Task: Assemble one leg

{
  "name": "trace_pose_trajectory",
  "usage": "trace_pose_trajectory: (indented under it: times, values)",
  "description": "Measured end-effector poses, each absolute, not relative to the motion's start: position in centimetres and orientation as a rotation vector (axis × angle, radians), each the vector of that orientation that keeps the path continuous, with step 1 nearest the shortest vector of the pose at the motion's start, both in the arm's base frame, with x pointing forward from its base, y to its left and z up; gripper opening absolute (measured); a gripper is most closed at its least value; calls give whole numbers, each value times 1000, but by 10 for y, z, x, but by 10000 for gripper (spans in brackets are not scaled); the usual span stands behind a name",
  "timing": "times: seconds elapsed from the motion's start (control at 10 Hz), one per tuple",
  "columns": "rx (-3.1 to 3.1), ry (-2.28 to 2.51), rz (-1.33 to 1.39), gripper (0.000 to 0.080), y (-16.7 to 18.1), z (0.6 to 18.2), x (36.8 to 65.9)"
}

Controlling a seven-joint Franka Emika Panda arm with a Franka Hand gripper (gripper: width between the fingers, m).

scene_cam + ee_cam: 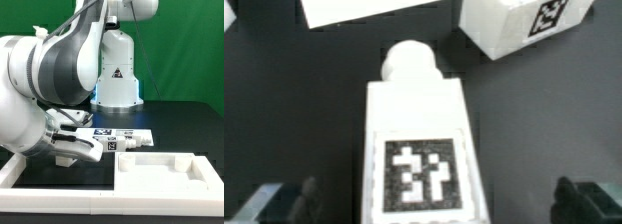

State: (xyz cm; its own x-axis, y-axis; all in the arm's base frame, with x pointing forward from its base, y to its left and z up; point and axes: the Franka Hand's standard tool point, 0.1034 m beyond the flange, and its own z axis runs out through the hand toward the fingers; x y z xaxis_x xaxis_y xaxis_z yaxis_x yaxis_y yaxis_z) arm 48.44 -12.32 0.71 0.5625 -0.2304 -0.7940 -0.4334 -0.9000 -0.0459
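Observation:
In the wrist view a white leg lies on the dark table, its short cylindrical end pointing away from me and its black-and-white tag facing up. My gripper is open. Its dark fingers stand on either side of the leg's tagged end, with a gap on each side. A second leg lies just beyond. In the exterior view my gripper is low over the table at the left end of a cluster of white legs.
The large white tray-like panel with raised rims lies at the exterior view's right, close to the legs. A white L-shaped border runs along the near and left table edges. The robot base stands behind. Another white piece shows in the wrist view.

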Motion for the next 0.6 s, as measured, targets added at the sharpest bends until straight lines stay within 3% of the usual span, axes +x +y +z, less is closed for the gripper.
trace_pose_trajectory:
  times: [0.4, 0.6]
  values:
    - [-2506, 566, 1336, 649, -128, 4, 483]
    - [-2506, 566, 1336, 381, -128, 4, 483]
